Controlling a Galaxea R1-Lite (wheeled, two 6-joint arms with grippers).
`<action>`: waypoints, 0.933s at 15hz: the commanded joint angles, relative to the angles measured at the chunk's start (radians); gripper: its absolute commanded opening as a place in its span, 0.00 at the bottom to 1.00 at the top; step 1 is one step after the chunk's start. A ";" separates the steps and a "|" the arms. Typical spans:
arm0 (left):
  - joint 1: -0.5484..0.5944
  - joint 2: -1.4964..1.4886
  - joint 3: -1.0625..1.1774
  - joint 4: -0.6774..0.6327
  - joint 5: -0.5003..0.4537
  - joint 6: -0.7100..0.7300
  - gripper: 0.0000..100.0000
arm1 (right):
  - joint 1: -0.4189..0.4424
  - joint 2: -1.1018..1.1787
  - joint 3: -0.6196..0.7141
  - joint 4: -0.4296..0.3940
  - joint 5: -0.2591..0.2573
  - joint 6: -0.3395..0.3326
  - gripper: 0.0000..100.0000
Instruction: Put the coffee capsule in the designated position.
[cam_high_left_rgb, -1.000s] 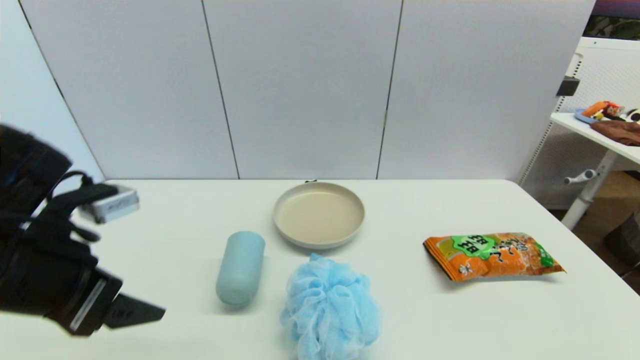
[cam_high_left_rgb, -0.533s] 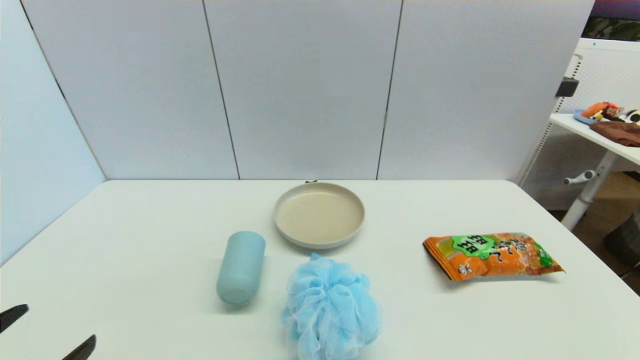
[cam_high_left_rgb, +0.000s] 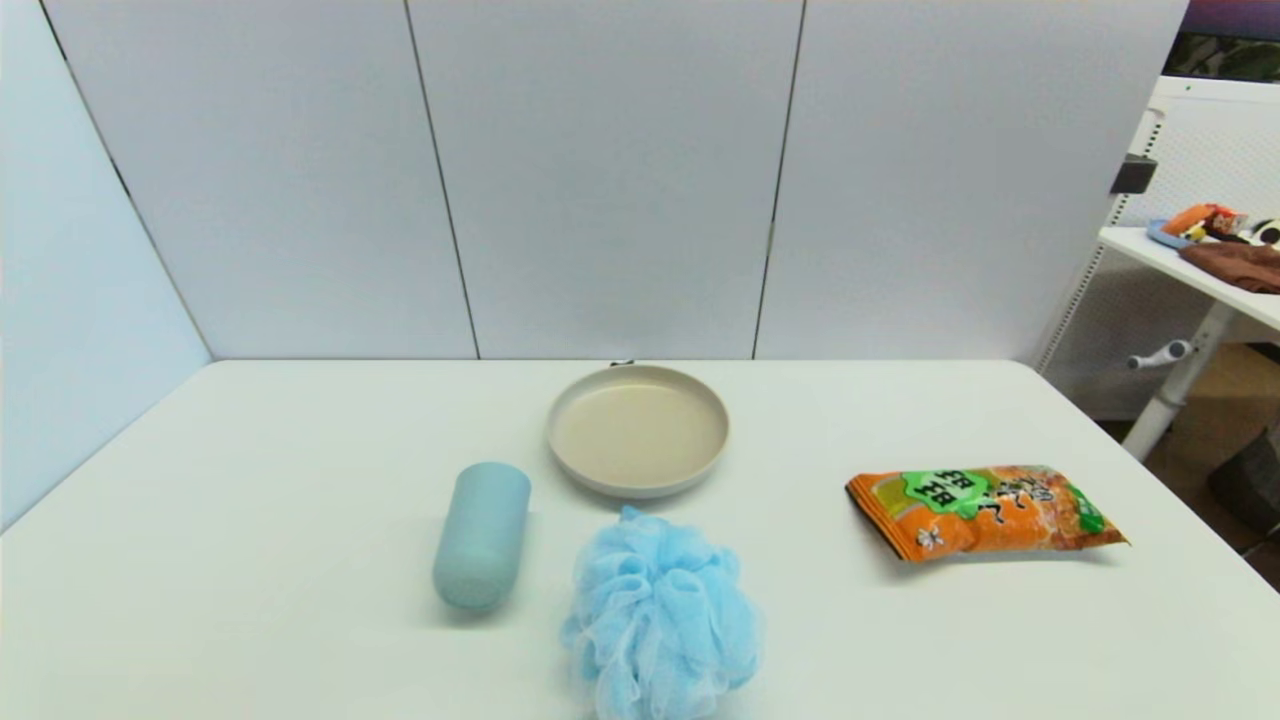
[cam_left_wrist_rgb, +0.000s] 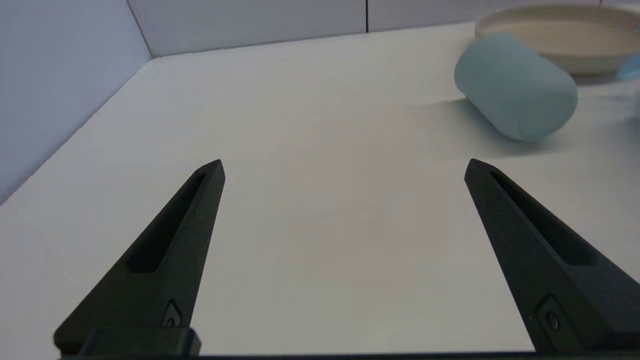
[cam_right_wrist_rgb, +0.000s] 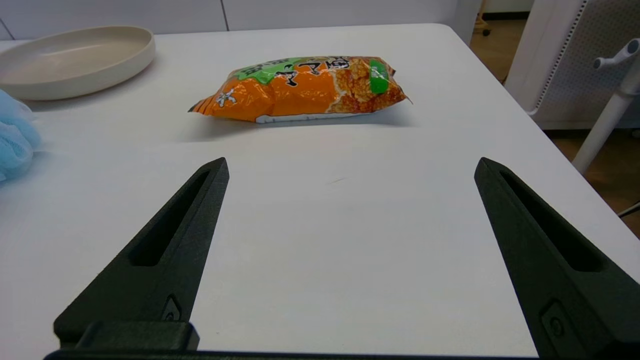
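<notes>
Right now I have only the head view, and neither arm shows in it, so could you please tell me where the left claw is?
Observer: The left claw is open and empty, low over the bare table, with the blue cup lying on its side ahead of it.
Operator: Thank you. And the right one?
Observer: The right claw is open too, holding nothing, with the orange snack bag ahead of it.
Operator: Does either wrist view show the coffee capsule?
Observer: No, neither wrist view shows it.
</notes>
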 joint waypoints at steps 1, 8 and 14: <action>0.003 -0.020 0.022 -0.004 0.060 -0.136 1.00 | 0.000 0.001 0.000 0.000 0.000 0.000 1.00; 0.003 -0.020 0.022 -0.004 0.057 -0.136 1.00 | 0.000 0.001 0.000 -0.002 0.000 0.003 1.00; 0.003 -0.020 0.022 -0.004 0.057 -0.136 1.00 | 0.000 0.001 0.000 0.000 0.000 0.005 1.00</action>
